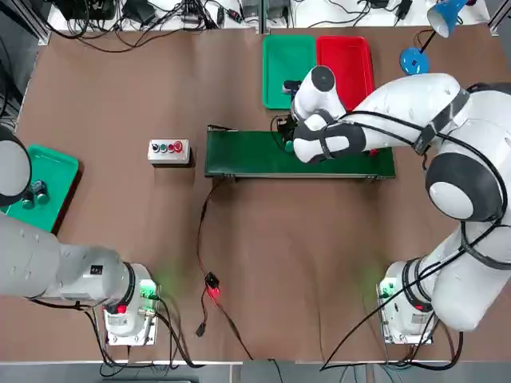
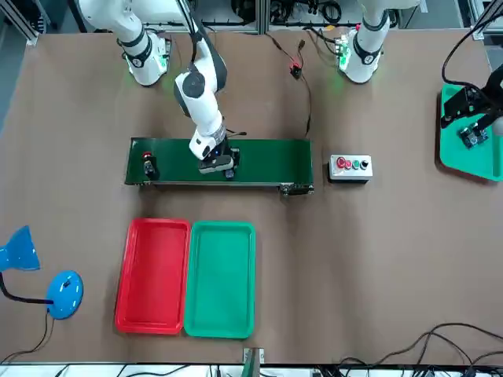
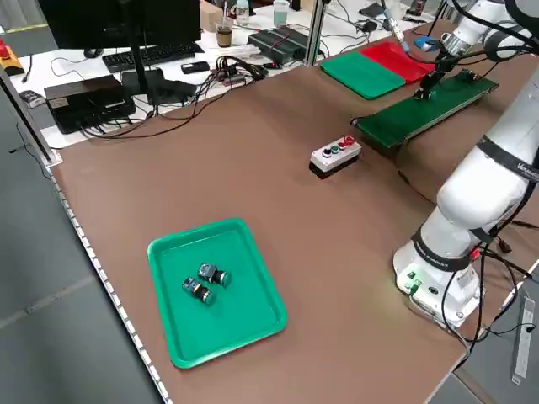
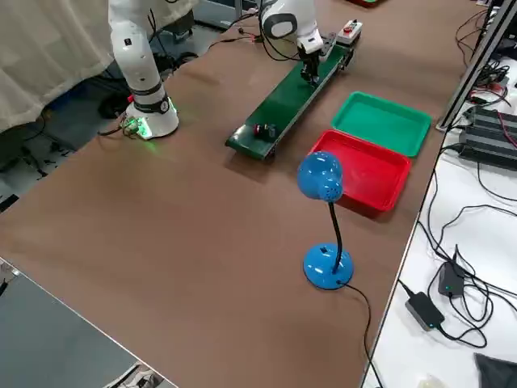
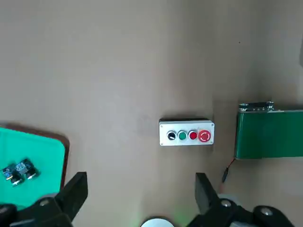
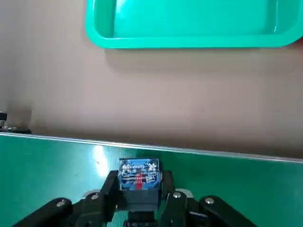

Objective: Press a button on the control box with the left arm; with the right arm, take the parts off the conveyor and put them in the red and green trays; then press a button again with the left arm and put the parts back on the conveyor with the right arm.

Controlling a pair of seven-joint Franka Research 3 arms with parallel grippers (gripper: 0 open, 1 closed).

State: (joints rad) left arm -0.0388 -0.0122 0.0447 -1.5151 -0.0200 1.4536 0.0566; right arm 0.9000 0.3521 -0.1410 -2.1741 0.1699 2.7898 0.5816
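Note:
The green conveyor [image 1: 239, 155] lies across the middle of the table. My right gripper [image 6: 138, 198] is down on its belt, shut on a small part with a blue top [image 6: 138, 172]; in the front view this gripper [image 2: 220, 165] sits near the belt's middle. A second dark part with red [image 2: 148, 163] lies at the belt's end on my right side. Beyond the conveyor stand the red tray [image 1: 345, 60] and the green tray [image 1: 286, 60], both empty. The control box [image 1: 168, 151] sits just left of the conveyor. My left gripper [image 5: 139, 189] hangs open, high above the table's left side.
Another green tray [image 1: 60, 171] at the far left holds two small parts [image 3: 205, 282]. A blue desk lamp [image 2: 63, 294] stands at the far right corner. A cable with a red light [image 1: 212, 289] runs from the conveyor toward the arm bases.

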